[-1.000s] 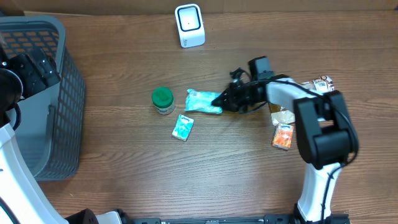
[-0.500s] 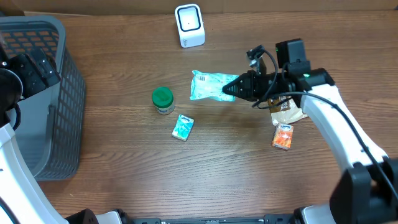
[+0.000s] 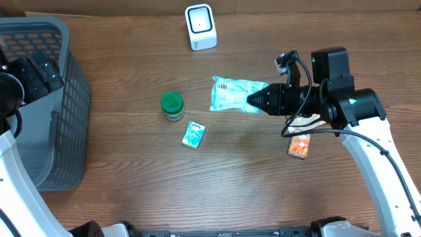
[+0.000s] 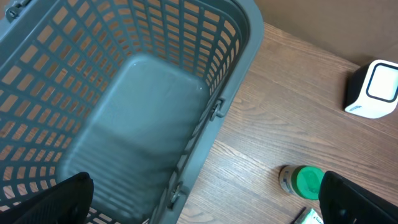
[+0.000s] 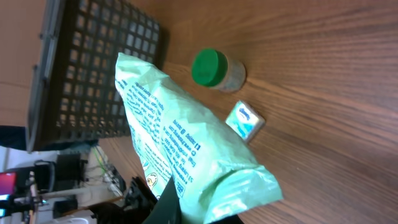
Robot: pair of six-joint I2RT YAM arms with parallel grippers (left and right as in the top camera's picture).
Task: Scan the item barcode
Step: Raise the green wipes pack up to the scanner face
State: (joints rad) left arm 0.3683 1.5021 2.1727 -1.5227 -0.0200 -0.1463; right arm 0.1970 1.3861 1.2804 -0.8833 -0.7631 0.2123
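Clamping one end of a pale green packet (image 3: 231, 94), the right gripper (image 3: 253, 100) holds it over the desk (image 3: 131, 171) below and right of the white scanner (image 3: 200, 26), barcode (image 3: 220, 84) at its free end, while the left gripper (image 4: 204, 202), far left of the scanner, gapes wide above a grey basket (image 4: 74, 74).

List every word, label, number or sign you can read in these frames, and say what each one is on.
No text here is clear enough to quote.
green packet: lines of dark print, too blurred to read.
barcode on that packet: bars show, digits too small.
small teal box: a logo, too small to read.
orange packet: print unreadable.
white scanner: no text visible.
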